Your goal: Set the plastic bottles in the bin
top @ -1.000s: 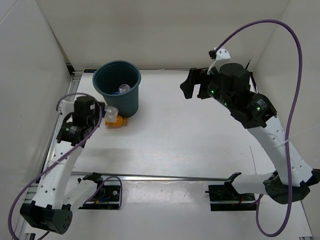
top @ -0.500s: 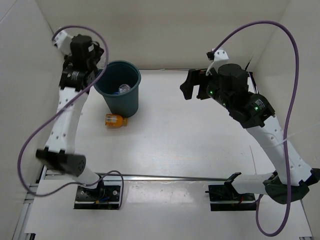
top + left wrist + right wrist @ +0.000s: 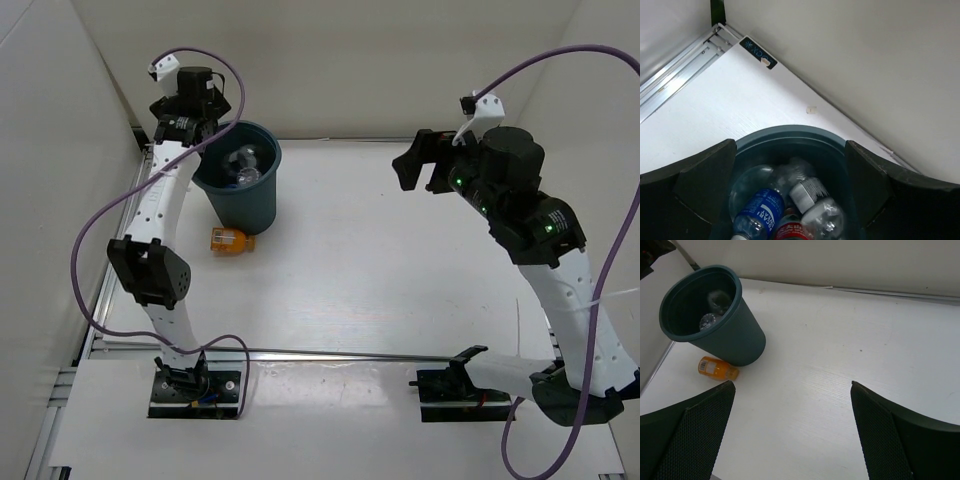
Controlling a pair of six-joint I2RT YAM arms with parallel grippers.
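The dark teal bin (image 3: 240, 195) stands at the back left of the table. My left gripper (image 3: 212, 118) hangs open over its far rim with nothing between the fingers; in the left wrist view, the left gripper (image 3: 790, 150) looks at a slant into the bin (image 3: 790, 135). Inside lie a blue-label bottle (image 3: 757, 215), a red-label bottle (image 3: 790, 232) and a clear bottle (image 3: 810, 195) with a pale label. A short orange bottle (image 3: 228, 241) lies on its side on the table against the bin's base, and the orange bottle (image 3: 717, 368) shows beside the bin (image 3: 735, 340). My right gripper (image 3: 415, 162) hovers open and empty at the back right, well away from the bin.
White walls close in the table at the back and on both sides. An aluminium rail (image 3: 110, 270) runs along the left edge and a metal bar (image 3: 350, 354) crosses the near edge.
My left arm rose from the table beside the orange bottle with a clear bottle, swung over the bin and opened; that bottle now lies in the bin. The right arm shifted slightly right.
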